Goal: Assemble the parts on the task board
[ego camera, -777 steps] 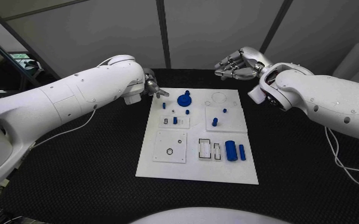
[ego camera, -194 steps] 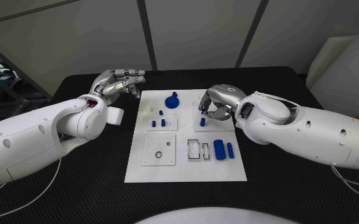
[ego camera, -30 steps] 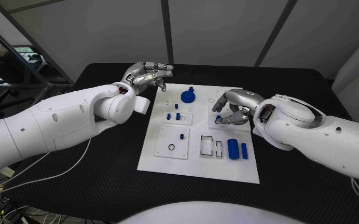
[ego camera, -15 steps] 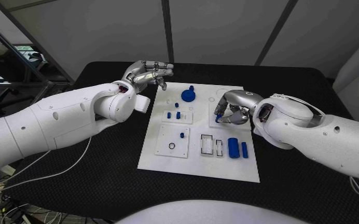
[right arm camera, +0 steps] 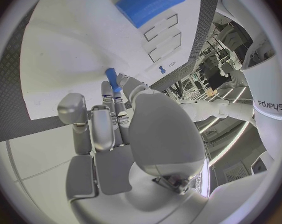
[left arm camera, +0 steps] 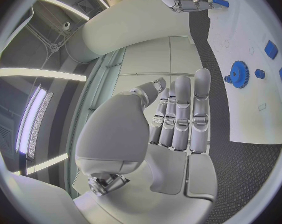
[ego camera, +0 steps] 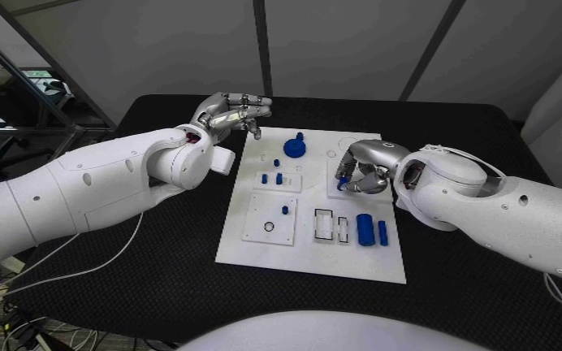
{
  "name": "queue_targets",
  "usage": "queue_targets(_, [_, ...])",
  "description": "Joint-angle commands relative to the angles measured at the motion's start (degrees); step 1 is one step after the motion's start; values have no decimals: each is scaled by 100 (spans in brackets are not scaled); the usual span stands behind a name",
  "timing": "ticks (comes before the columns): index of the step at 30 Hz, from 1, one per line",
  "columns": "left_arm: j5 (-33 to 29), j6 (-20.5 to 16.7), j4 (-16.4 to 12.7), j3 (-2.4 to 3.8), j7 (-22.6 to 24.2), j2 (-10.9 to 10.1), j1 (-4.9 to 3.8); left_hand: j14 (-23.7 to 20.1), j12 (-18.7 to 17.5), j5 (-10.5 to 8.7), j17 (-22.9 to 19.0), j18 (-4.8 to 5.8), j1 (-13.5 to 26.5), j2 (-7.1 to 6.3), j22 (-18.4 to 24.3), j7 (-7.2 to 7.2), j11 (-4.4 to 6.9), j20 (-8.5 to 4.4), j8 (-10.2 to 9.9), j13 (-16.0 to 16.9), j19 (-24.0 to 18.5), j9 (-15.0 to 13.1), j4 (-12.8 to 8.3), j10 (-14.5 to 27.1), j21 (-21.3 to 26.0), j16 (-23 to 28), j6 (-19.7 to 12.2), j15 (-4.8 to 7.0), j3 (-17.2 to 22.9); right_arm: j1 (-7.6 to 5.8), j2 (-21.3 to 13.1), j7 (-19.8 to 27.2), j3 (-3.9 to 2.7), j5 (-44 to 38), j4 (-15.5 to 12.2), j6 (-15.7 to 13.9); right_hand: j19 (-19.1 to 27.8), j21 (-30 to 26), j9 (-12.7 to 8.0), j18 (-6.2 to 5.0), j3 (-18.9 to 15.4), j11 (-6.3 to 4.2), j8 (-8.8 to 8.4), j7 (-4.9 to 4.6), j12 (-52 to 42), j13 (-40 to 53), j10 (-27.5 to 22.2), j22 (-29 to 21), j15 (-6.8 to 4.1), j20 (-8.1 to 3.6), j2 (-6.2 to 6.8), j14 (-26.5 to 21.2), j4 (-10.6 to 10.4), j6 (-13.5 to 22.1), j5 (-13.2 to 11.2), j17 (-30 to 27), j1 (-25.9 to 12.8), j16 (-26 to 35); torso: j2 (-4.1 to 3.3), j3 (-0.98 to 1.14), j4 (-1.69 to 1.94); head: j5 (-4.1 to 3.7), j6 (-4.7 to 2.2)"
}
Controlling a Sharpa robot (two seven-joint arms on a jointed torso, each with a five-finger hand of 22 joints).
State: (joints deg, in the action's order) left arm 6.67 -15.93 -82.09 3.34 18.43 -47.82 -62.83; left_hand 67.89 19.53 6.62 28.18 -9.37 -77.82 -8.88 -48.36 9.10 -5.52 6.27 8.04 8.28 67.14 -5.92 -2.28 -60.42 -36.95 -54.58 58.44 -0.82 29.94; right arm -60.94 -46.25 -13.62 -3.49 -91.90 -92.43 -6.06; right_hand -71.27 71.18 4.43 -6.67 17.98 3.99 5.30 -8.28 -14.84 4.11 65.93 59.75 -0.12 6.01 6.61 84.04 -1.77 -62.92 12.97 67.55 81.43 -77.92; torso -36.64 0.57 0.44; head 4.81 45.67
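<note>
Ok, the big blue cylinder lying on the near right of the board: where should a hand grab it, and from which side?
Probably across its middle, from above. The big blue cylinder lies flat on the task board, long axis running near to far. A thinner blue pin lies close on its right, so fingers should straddle its rounded sides carefully.

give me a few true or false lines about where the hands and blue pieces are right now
1. The right hand holds a small blue peg over the white board. True.
2. The left hand grips the blue gear. False: it holds nothing and hovers off the board's far left corner, apart from the gear.
3. The big blue cylinder lies on the board's near right part. True.
4. The blue gear lies on the black table, off the board. False: it sits at the board's far edge.
5. Both hands are over the board. False: just the right one is.
</note>
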Motion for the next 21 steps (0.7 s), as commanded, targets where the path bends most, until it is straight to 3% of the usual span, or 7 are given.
queue_targets(1, [-11, 55, -4, 4, 14, 0, -8, -24, 20, -15, -5, -109, 8, 59, 5, 43, -2, -1, 36, 8, -58, 9, -12, 32, 32, 19, -11, 4, -37, -7, 21, -46, 15, -80, 22, 114, -28, 22, -10, 32, 46, 8, 13, 4, 0, -8, 51, 9, -30, -18, -13, 216, -5, -35, -12, 10, 44, -34, 0, 1, 3, -3, 12])
queue_targets(16, [-11, 48, 4, 4, 16, 6, -8, -24, 20, -15, -5, -109, 8, 59, 5, 43, -2, -1, 36, 8, -58, 9, -12, 32, 32, 19, -11, 4, -37, -5, 55, -52, 36, -129, 13, -75, -47, 61, -12, 41, 165, -10, 22, 20, 24, -8, 154, 61, -45, -33, -50, 220, 16, -124, -25, 53, 100, -68, 8, 2, -4, -11, 14])
queue_targets(21, [-11, 51, 12, 4, 17, 7, -5, -24, 20, -15, -5, -109, 8, 59, 5, 43, -2, -1, 36, 8, -58, 9, -12, 32, 32, 19, -11, 4, -37, -4, -11, -63, 34, -181, -146, -478, -90, 116, -6, 55, 231, -34, 40, 46, 33, -3, 234, 139, -65, -48, -72, 230, 17, -206, -80, 108, 109, -107, 10, 9, -11, -6, 7])
